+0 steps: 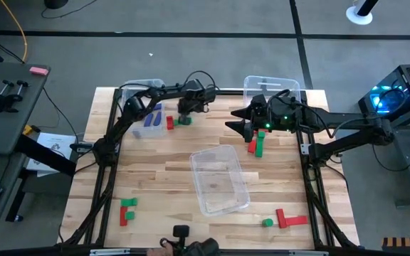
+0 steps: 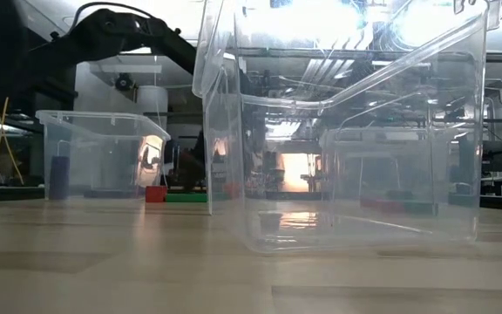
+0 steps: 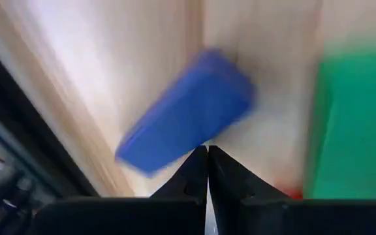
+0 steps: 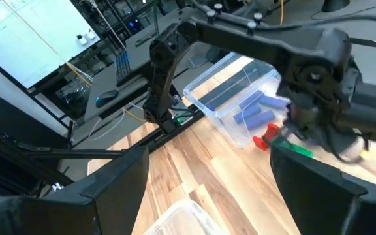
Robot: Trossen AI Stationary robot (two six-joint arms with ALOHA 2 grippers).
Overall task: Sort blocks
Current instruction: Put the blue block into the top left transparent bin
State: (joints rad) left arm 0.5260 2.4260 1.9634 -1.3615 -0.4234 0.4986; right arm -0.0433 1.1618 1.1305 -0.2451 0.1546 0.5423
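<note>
My left gripper [image 1: 184, 112] is shut and points down just right of the far-left clear bin [image 1: 137, 107], which holds several blue blocks [image 1: 151, 119]. In the left wrist view a blurred blue block [image 3: 188, 121] lies just past the shut fingertips [image 3: 207, 155], with a green block [image 3: 358, 124] beside it. A red cube [image 1: 169, 123] and a green block [image 1: 185, 121] rest on the table under this gripper. My right gripper [image 1: 239, 126] hovers open near the far right, beside a red and a green block [image 1: 256, 146]. It holds nothing. My left gripper comes from above with shut fingers, and the blue block's near edge [image 3: 198, 145] lies right at the fingertips. I cannot tell whether they touch it, because the view is blurred. My right gripper touches nothing.
A clear bin [image 1: 219, 179] lies at the table's middle and another [image 1: 271, 87] stands at the far right. Green and red blocks [image 1: 127, 210] lie near the left corner. A red piece [image 1: 290, 219] and a green cube [image 1: 267, 222] lie near the right corner.
</note>
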